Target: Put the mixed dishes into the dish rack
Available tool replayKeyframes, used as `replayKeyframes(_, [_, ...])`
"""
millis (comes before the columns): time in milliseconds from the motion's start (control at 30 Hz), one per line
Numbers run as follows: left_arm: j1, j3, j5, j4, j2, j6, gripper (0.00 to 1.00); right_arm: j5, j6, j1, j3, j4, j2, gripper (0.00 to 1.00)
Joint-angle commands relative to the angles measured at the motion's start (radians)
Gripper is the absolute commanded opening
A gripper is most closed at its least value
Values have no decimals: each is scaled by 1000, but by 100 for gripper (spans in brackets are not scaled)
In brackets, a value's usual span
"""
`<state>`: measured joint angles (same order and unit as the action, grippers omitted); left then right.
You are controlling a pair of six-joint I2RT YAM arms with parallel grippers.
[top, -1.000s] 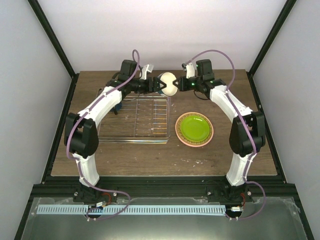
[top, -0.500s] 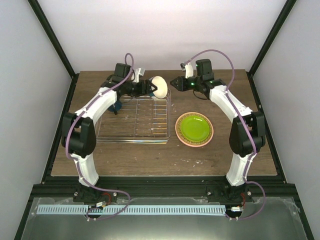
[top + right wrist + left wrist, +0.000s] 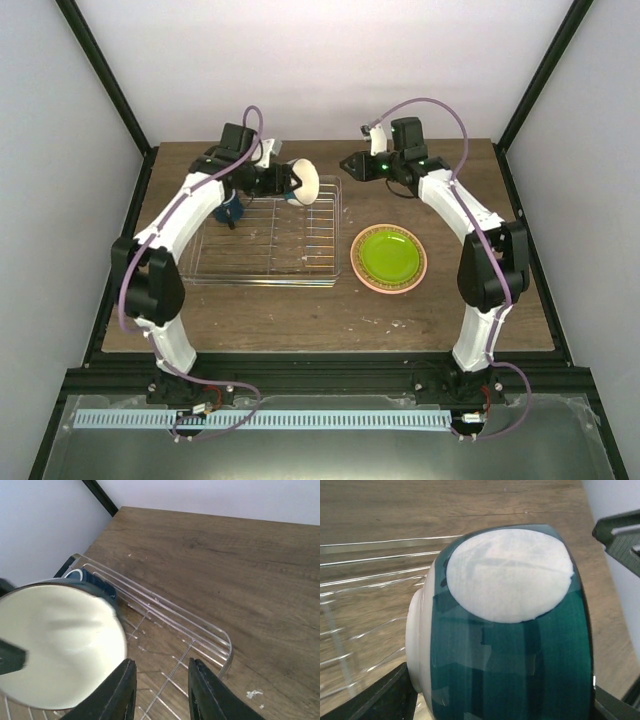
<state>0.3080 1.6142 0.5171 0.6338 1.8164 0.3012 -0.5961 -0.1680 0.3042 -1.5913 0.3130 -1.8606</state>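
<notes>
My left gripper (image 3: 293,181) is shut on the small bowl (image 3: 306,180) and holds it on its side above the far right part of the dish rack (image 3: 270,262). The left wrist view shows the bowl's teal outside and white base (image 3: 510,650) filling the frame between my fingers. My right gripper (image 3: 350,163) is open and empty, just right of the bowl. In the right wrist view my right gripper (image 3: 162,695) faces the bowl's white inside (image 3: 55,650). The dark blue mug (image 3: 232,210) sits at the rack's far left. The lime-green plate (image 3: 388,254) lies on the salmon-pink plate (image 3: 361,274). The cream plate is out of view.
The two stacked plates lie on the wooden table (image 3: 450,300) right of the rack. The rack's rounded far corner (image 3: 225,650) is below my right gripper, with the mug (image 3: 92,580) behind the bowl. Black frame posts stand at the table's sides.
The bowl was between both grippers. The right gripper has let go and drawn back slightly. The left arm has carried the bowl to the left, over the rack.
</notes>
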Motion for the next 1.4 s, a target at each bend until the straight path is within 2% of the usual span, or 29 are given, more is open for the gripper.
replayKeyframes(0, [-4,69,-159,147,-128,-95,42,35,16,0,-85,2,-46,33])
replayKeyframes(133, [-4,63,-336,262,-199,-116,42,48,10,-9,-138,8,-79,46])
replayKeyframes(333, [3,27,-544,419,-286,-111,42,83,21,-23,-208,30,-120,78])
replayKeyframes(433, [13,0,-659,485,-314,-97,43,94,22,-29,-225,33,-132,85])
replayKeyframes(633, [72,-10,-958,653,-262,-70,43,98,25,-30,-233,42,-140,88])
replayKeyframes(733, [113,-32,-1061,712,-209,-41,43,101,30,-30,-230,46,-133,88])
replayKeyframes(867, [128,-52,-1124,746,-147,10,43,106,36,-31,-217,52,-120,89])
replayKeyframes(900, [128,-52,-1137,750,-132,14,43,107,39,-30,-211,54,-116,91])
replayKeyframes(1200, [136,-39,-1251,775,7,18,43,130,64,-33,-169,58,-85,94])
replayKeyframes(1367, [138,-32,-1256,745,73,23,44,131,69,-39,-167,61,-83,95])
